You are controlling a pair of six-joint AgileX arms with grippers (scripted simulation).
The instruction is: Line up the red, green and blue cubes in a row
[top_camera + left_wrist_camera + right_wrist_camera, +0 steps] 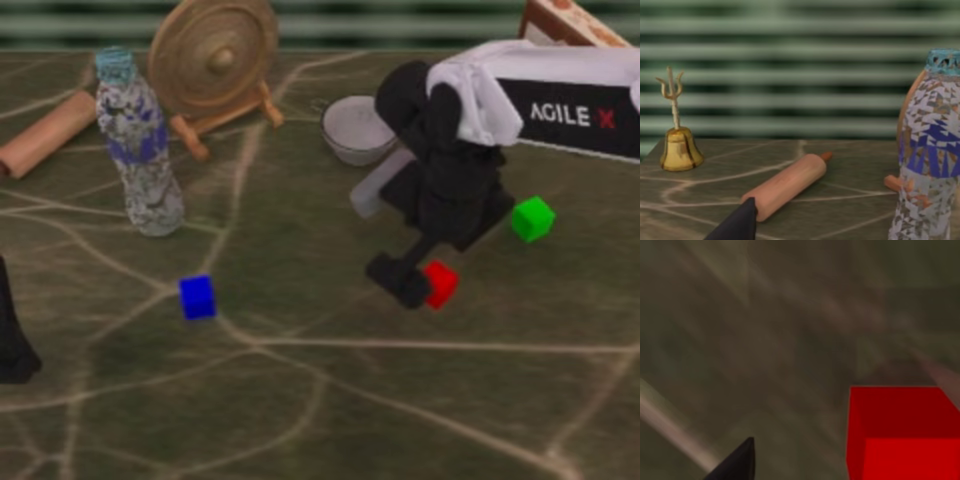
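Right hand (418, 282) low over the desk (400, 420), right beside the red cube (441, 284).

The right hand's dark fingers sit at the red cube's left side in the top view; whether they are apart, together, or clamped on the cube cannot be told. In the right wrist view the red cube (902, 432) fills the corner, resting on the desk beside a dark fingertip (737, 462). The green cube (532, 218) lies near, up and to the right of the red one. The blue cube (197, 297) sits well apart, toward the left, below the patterned bottle (138, 150). The left hand (12, 340) is parked at the desk's left edge, its finger state also unclear.
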